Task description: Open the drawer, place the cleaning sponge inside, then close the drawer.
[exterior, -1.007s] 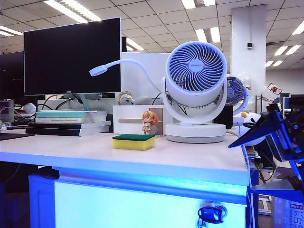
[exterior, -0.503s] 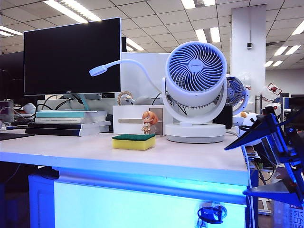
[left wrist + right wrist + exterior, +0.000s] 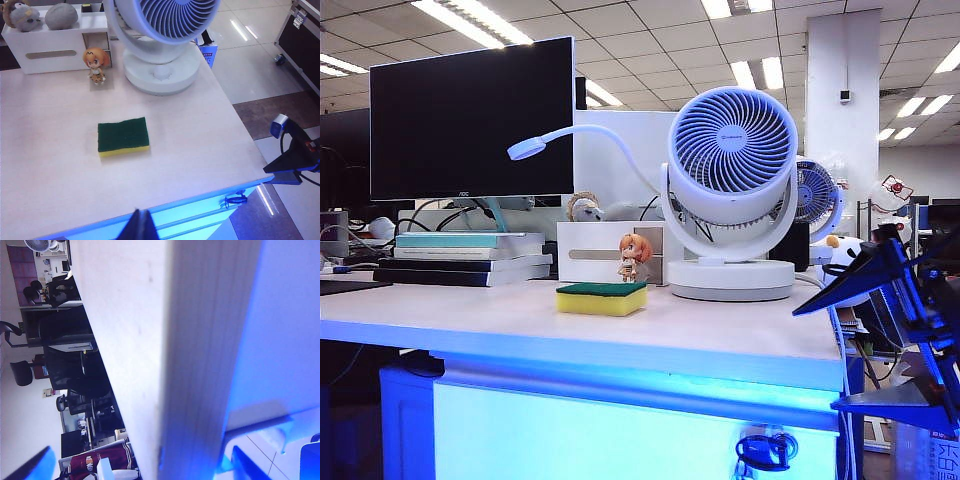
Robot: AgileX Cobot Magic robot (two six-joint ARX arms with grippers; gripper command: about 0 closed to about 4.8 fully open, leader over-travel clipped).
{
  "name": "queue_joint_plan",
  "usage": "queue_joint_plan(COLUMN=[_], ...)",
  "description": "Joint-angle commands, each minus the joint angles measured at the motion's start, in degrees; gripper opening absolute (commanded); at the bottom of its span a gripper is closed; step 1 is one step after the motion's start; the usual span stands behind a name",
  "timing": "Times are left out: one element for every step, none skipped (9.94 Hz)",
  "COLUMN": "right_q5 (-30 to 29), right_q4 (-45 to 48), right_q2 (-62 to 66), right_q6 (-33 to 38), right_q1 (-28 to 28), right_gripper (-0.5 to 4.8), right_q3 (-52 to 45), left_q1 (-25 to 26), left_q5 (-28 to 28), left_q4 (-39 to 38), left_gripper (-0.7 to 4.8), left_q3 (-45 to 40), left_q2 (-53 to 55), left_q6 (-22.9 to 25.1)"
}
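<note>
Drawer [image 3: 620,430] opening is the step that looks to be in hand, and the white front is glowing blue-white beneath the desk top [image 3: 740,335], looking shut with its silvery rail [image 3: 640,388] running just under the edge. Right gripper [image 3: 890,335] is hanging off the desk's right end, its dark fingers spread wide, one level with the desk top and one lower beside the drawer front; from its own camera the desk's end edge [image 3: 200,365] is filling the view between the two finger tips, which are touching nothing. Left gripper [image 3: 140,225] is hovering above the near edge of the desk, its fingers pressed together, well apart from the cleaning sponge [image 3: 602,298]. That sponge is lying flat on the desk, green side up, just in front of the small figurine [image 3: 634,257] and near the fan [image 3: 730,190]. Judging from this, the main risk is the right gripper closing on the desk board instead of the rail, since the board is sitting between its fingers; pulling then would strain the arm and move nothing. A second risk is a finger snagging the cable loop [image 3: 765,450] dangling at the drawer's right corner. Approaching from the end also invites a skewed pull that could jam the drawer.
</note>
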Motion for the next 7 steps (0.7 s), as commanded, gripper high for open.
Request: queue_joint_plan(right_q5=[-5.75, -6.36, -6.64, -6.93, -6.97, -6.93, -6.93], right_q4=[2.29, 2.29, 2.27, 2.16, 1.95, 1.81, 1.75], right_q2=[-0.31, -0.31, -0.31, -0.33, -0.33, -0.33, -0.33], right_q6=[-0.04, -0.13, -0.13, -0.11, -0.11, -0.20, -0.28], right_q1=[0.20, 0.20, 0.22, 0.52, 0.66, 1.03, 1.42], right_gripper=[4.79, 4.79, 4.79, 4.79, 4.79, 4.79, 4.79], right_q3=[0.52, 0.50, 0.50, 0.48, 0.48, 0.46, 0.46], left_q1=[-0.02, -0.02, -0.02, -0.02, 0.00, -0.02, -0.02], left_q5=[0.20, 0.17, 0.17, 0.17, 0.17, 0.17, 0.17], left_q4=[0.74, 0.76, 0.74, 0.76, 0.76, 0.76, 0.74], left_gripper=[-0.05, -0.05, -0.05, -0.05, -0.05, -0.05, -0.05], left_q3=[0.28, 0.28, 0.28, 0.28, 0.28, 0.28, 0.28], left_q2=[-0.09, -0.09, -0.09, -0.09, -0.09, -0.09, -0.09], left_q6=[0.07, 0.07, 0.07, 0.09, 0.07, 0.07, 0.07])
